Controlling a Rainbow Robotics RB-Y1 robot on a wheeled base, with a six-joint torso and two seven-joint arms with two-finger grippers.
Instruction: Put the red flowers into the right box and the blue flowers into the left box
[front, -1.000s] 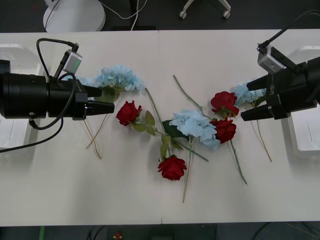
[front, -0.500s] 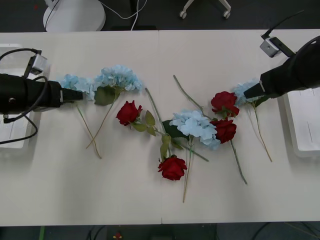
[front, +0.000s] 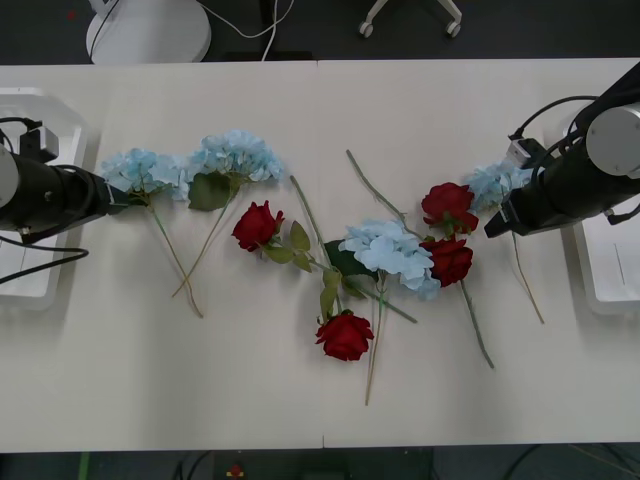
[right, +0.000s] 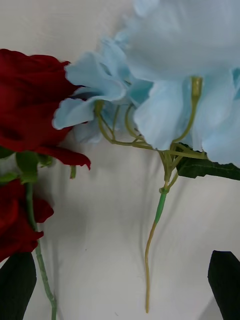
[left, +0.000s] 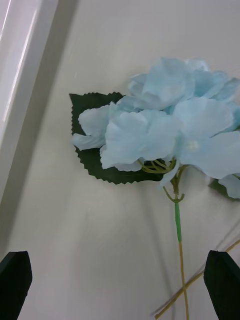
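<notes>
Several red flowers lie mid-table: one rose (front: 258, 225) left of centre, one (front: 345, 335) nearer the front, two (front: 448, 205) (front: 450, 260) at the right. Blue flowers lie at the left (front: 140, 170) (front: 235, 155), centre (front: 390, 250) and right (front: 497, 183). My left gripper (front: 118, 200) is low beside the leftmost blue flower (left: 165, 125), open (left: 120, 290), its stem between the black fingertips (left: 15, 280). My right gripper (front: 495, 225) is open (right: 120, 290) just below the right blue flower (right: 190, 60), with a rose (right: 30, 110) beside it. The left box (front: 30, 110) and right box (front: 610, 280) sit at the table's ends.
Long thin stems and leaves (front: 210, 190) cross one another around the centre blooms. The left box's rim (left: 20, 90) runs close beside the left gripper. Bare tabletop stretches along the front edge and the far side.
Both arms have dropped from high over the table to just above it. The left gripper drew back to the leftmost blue flower; the right settled beside the right blue flower.
</notes>
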